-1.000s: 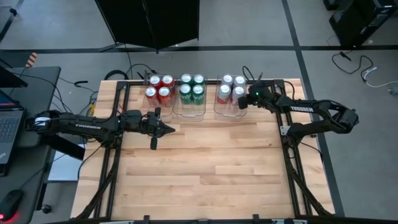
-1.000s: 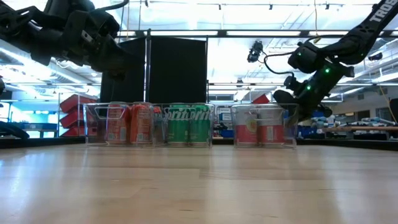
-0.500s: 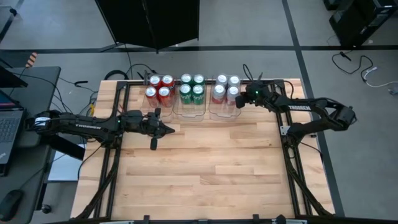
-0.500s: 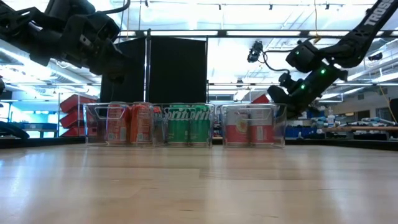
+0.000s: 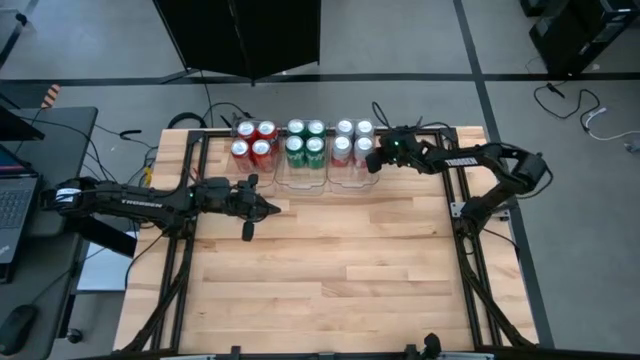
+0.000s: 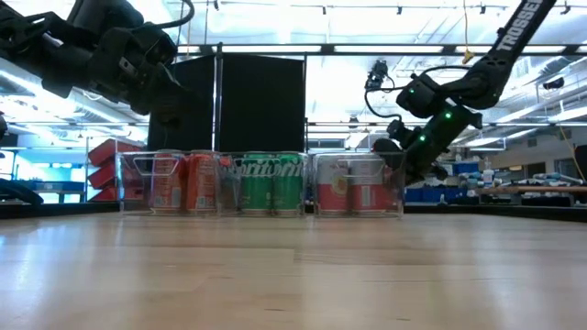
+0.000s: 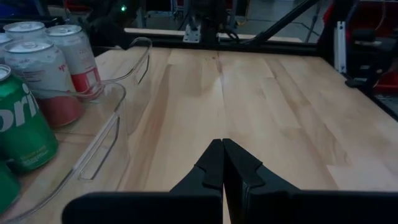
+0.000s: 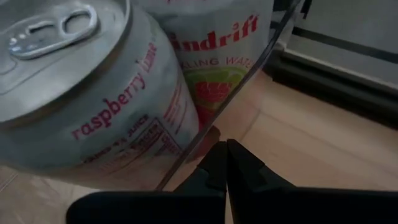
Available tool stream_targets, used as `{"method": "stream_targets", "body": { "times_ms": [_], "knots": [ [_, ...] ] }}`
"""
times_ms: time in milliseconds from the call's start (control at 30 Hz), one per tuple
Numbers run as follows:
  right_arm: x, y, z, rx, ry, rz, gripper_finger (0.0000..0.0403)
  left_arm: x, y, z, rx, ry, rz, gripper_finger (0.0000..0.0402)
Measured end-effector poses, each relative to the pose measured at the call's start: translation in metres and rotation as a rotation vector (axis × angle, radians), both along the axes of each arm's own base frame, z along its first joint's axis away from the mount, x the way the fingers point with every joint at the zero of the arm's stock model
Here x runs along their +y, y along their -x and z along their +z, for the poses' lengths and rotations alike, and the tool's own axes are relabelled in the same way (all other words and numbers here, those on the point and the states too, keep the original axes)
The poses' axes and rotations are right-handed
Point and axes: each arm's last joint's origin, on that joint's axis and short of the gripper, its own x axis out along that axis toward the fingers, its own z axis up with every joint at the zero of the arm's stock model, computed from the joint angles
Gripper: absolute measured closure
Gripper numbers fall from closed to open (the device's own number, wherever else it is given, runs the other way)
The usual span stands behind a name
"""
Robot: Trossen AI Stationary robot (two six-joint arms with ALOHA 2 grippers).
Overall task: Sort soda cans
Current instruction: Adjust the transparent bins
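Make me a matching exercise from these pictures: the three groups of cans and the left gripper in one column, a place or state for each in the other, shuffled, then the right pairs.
Column one:
1. red cans
2. green cans
3. silver-white cans
4. left gripper

Column two:
A. middle bin
B. shut, over bare table in front of the bins
C. bin nearest the right gripper
D. bin at the left end of the row

Pairs: 1-D, 2-A, 3-C, 4-B
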Motion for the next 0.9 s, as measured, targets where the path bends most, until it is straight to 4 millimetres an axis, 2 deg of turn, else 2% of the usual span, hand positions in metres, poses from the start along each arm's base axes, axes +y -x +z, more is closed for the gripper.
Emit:
{"method": "stream_targets", "body": {
  "times_ms": [300,433,533,700,800,900],
  "knots": [
    [-0.007,-0.007,0.009,0.001,0.024,0.030,0.0403,0.002,0.001,-0.004,0.049,-0.009,0.079,0.0401],
    [-0.004,-0.001,0.025,-0.006,0.061,0.040,0.0403,0.003,0.000,-0.007,0.068,-0.012,0.113,0.0401],
    [0.003,0.007,0.043,-0.010,0.084,0.053,0.0403,0.004,-0.002,-0.012,0.099,-0.010,0.113,0.0401],
    [0.030,0.015,0.067,-0.006,0.089,0.103,0.0403,0.005,-0.014,-0.018,0.153,-0.015,0.109,0.0401],
    [0.039,0.015,0.067,0.039,0.106,0.049,0.0403,0.006,-0.021,-0.024,0.194,-0.023,0.110,0.0401],
    [0.038,0.014,0.058,0.061,0.103,-0.024,0.0403,0.008,-0.030,-0.026,0.209,-0.044,0.115,0.0402]
  ]
}}
